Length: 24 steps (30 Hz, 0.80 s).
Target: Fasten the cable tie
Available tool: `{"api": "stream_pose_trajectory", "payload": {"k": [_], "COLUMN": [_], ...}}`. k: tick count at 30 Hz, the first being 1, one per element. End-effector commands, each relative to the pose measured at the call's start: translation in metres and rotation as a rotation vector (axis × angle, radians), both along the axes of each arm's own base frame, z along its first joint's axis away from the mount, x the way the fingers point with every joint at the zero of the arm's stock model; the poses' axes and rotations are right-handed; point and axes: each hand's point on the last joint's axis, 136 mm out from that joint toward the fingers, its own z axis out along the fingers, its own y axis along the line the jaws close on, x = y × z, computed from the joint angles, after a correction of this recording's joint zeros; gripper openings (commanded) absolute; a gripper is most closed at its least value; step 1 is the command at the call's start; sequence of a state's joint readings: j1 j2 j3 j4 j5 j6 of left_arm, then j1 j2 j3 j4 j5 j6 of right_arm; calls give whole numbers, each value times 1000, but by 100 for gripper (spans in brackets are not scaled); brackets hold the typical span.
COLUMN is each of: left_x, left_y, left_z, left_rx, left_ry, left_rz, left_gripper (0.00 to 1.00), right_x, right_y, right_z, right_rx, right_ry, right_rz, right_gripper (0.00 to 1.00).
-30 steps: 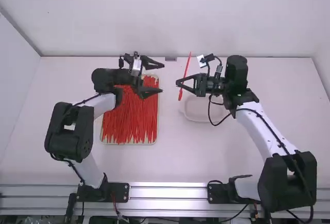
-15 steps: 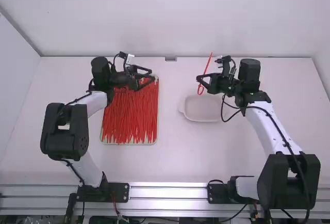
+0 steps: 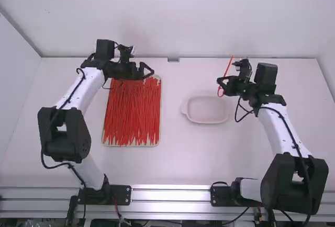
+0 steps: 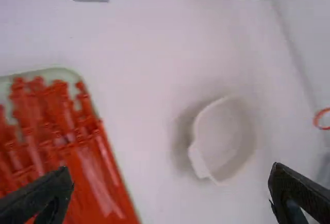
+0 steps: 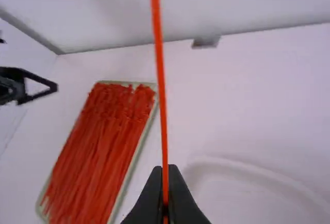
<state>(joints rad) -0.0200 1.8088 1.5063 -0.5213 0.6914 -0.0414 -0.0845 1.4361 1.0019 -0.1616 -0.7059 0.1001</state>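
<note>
The high view looks forward and down from above and behind, over the whole table. Each wrist view sits nearer, angled down; both share the tray and dish.

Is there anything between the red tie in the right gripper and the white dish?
Nothing visible. The right gripper, shut on the cable tie, hangs by the far right edge of the white dish, which looks empty. The left gripper is off at the tray.

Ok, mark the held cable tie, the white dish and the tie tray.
cable tie (image 5: 159,90): right wrist view, mid strap.
white dish (image 3: 207,110): high view, bare floor.
tie tray (image 3: 156,143): high view, near corner rim.
</note>
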Motion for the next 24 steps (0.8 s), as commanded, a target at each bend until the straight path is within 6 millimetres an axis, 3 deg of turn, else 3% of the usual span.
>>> {"api": "stream_pose_trajectory", "payload": {"k": [1, 10, 16, 18, 24], "left_x": [9, -11, -19, -27, -37], "left_y": [17, 32, 44, 46, 48], "left_z": [-5, -41, -80, -99, -125], "left_rx": [235, 397, 441, 449, 460], "left_ry": [-45, 109, 151, 170, 182], "left_rz": [57, 183, 248, 244, 243], "left_gripper": [99, 99, 99, 99, 99], "right_x": [5, 0, -1, 3, 10], "right_y": [-1, 9, 20, 23, 22], "right_z": [0, -32, -46, -60, -103], "right_rx": [-99, -353, -449, -461, -473], "right_ry": [-26, 43, 47, 71, 163], "right_rz": [-29, -113, -107, -100, -101], "right_gripper": [0, 0, 0, 0, 0]}}
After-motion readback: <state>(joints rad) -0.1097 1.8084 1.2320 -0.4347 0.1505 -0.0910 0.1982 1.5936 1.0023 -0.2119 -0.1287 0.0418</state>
